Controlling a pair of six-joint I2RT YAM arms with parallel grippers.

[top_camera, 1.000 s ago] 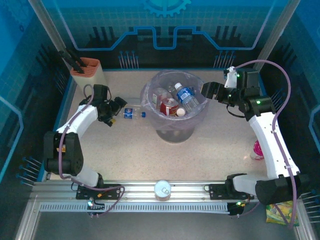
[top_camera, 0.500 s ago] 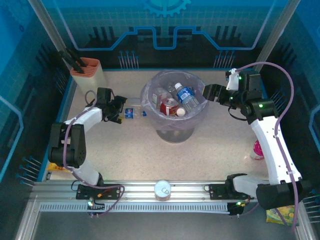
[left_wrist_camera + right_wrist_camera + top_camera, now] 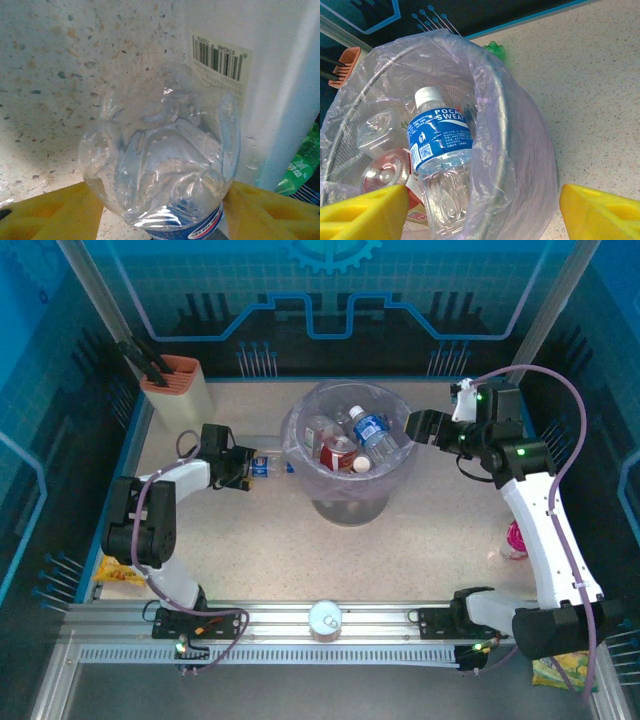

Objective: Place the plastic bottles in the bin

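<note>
My left gripper [image 3: 243, 468] has slid right since a second ago, when it stood wide and short of the lying bottle [image 3: 268, 466]. Now its yellow pads [image 3: 55, 212] press both sides of that bottle, clenched on it. The bottle rests on the counter [image 3: 300, 560], in its far left quarter, just left of the bin [image 3: 348, 508]. My right gripper [image 3: 413, 426] has barely moved: released, hanging at the bin's right rim above the blue-labelled bottle [image 3: 440, 145] inside. A pink bottle [image 3: 514, 540] sits by the counter's right edge.
</note>
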